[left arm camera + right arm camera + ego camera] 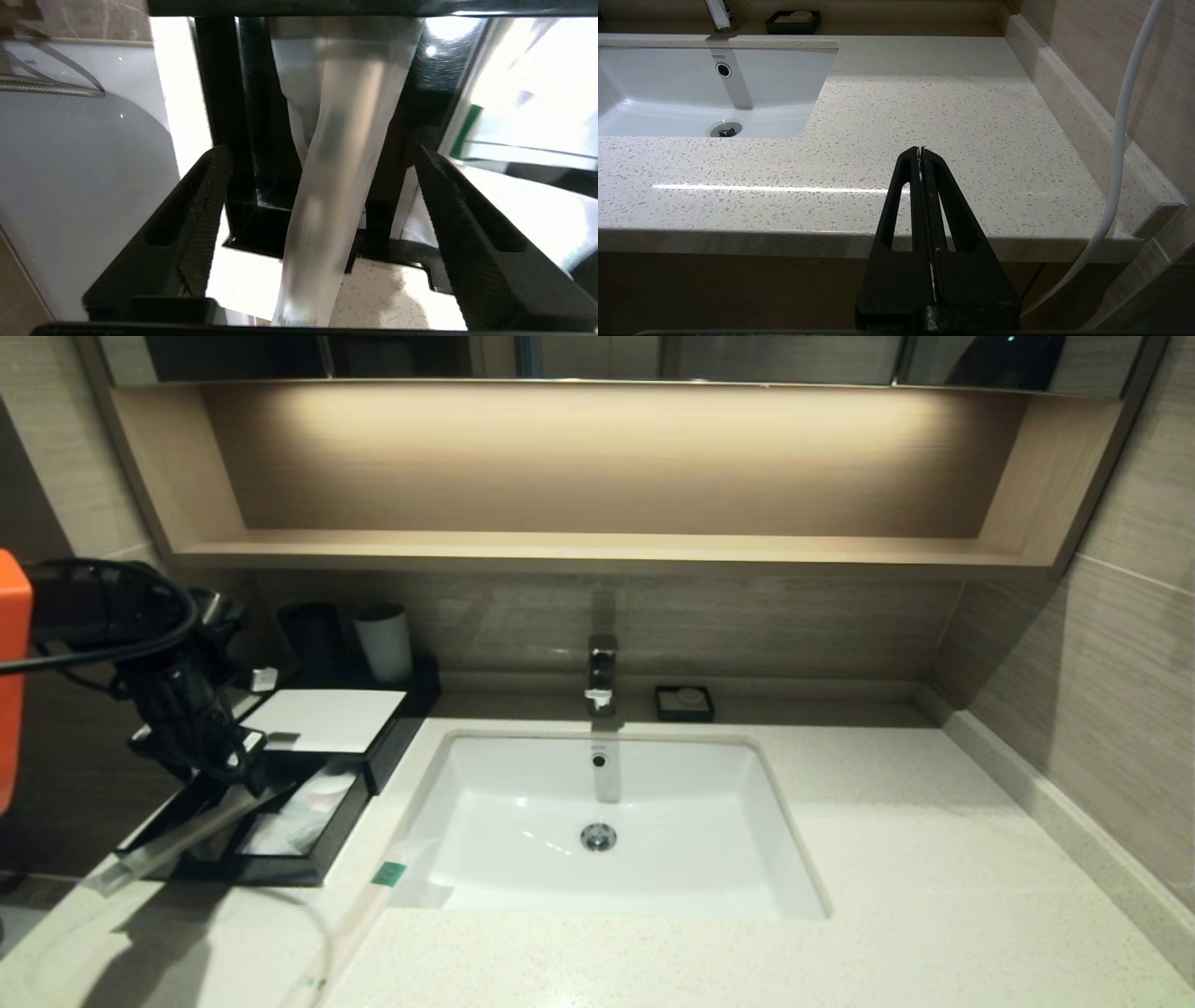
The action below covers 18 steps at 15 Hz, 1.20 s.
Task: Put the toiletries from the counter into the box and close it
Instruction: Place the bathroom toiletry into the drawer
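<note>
Nearest to us, on the cream-white speckled stone desk (pixel 934 859), a long slim toiletry stick in a translucent whitish wrapper with a small green label (pixel 373 896) lies at the front-left corner of the white rectangular sink (pixel 607 821), its far end just over the sink's rim. Our right tool (pixel 920 151) is held nearly level, higher than the desk top, by its front edge, well apart from everything, its fingers clenched together on nothing.

A little farther, at the left, the drawer of the low black rectangular box (pixel 280 821) stands pulled out. A second wrapped stick (pixel 327 177) lies slanted in it, its near end jutting past the drawer's front rim over the desk. Our left tool (pixel 219 761) hovers just over this stick, fingers (pixel 196 233) spread wide on either side and released from it. More whitish packets rest in the drawer beside it.

Behind, the box's flat white top panel (pixel 327 719) shows, then a black cup (pixel 313 635) and a white cup (pixel 385 642), a chrome tap (pixel 602 674) and a small black soap dish (pixel 684 703) by the wall.
</note>
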{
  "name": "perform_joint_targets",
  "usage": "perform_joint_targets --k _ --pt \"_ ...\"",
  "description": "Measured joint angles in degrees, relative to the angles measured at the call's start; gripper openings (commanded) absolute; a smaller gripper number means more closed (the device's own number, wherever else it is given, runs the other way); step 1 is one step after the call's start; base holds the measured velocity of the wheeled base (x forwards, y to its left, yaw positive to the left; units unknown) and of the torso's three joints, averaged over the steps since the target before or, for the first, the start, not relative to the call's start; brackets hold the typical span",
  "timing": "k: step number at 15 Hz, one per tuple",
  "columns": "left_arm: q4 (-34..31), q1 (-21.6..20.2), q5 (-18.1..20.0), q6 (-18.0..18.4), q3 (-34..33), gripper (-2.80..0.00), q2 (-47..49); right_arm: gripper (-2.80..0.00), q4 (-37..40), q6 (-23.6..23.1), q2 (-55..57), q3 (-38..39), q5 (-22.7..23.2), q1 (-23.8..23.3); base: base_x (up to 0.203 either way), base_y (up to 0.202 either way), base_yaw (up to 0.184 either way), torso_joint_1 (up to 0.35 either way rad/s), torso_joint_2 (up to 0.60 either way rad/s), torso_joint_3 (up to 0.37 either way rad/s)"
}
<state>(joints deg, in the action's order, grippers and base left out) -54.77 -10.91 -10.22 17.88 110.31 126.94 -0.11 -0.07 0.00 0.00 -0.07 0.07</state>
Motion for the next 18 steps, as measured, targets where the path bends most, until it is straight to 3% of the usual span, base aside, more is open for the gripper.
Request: perform_joint_targets --k 6,12,18 --pt "-2.09 -0.45 0.0 0.97 -0.06 0.0 -7.9 -2.8 0.01 0.0 0.0 0.0 -0.02 0.0 0.0 0.0 0.0 0.0 0.0 0.0" --pt "-11.44 -6.1 0.73 7.56 -0.37 0.0 -15.21 -2.8 0.01 0.0 0.0 0.0 -0.02 0.0 0.0 0.0 0.0 0.0 0.0 0.0" --pt "-22.47 -7.91 6.41 9.98 -0.69 0.0 -15.12 -2.8 0.01 -0.02 0.0 0.0 -0.02 0.0 0.0 0.0 0.0 0.0 0.0 0.0"
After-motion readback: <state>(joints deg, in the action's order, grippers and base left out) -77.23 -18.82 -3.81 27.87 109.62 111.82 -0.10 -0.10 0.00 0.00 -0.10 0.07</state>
